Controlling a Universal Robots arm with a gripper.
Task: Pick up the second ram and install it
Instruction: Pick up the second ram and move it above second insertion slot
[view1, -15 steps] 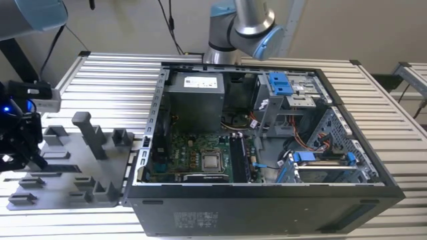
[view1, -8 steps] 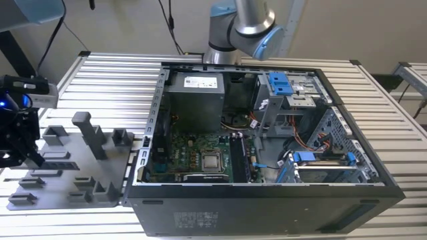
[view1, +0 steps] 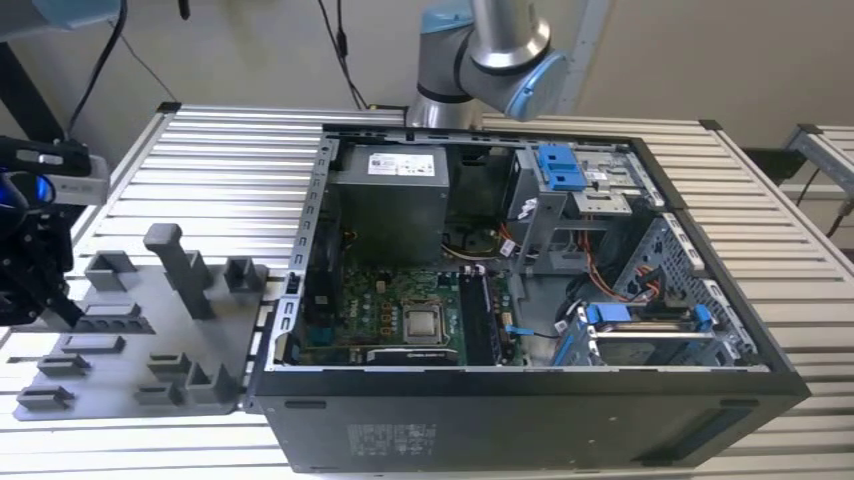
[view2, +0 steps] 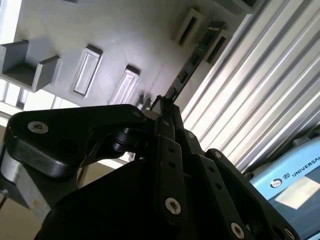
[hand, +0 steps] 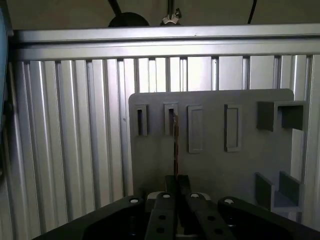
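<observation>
My gripper (hand: 176, 184) is shut on the second ram (hand: 175, 145), a thin board that I see edge-on in the first wrist view. In the second wrist view the ram (view2: 192, 60) runs away from the fingertips (view2: 161, 112) as a dark strip with chips. Its far end lines up with a narrow slot (hand: 171, 120) in the grey holder plate (hand: 215, 170); I cannot tell whether it still sits in that slot. In the exterior view the gripper (view1: 54, 305) hangs over the holder plate (view1: 134, 345) at the far left, well apart from the motherboard (view1: 400, 310).
The open black computer case (view1: 534, 410) fills the middle of the slatted metal table (view1: 214, 170). Inside it are a power supply (view1: 387, 195), blue drive brackets (view1: 561, 167) and cables. The arm's base (view1: 481, 50) stands behind the case. Upright grey blocks (view1: 180, 265) rise from the holder plate.
</observation>
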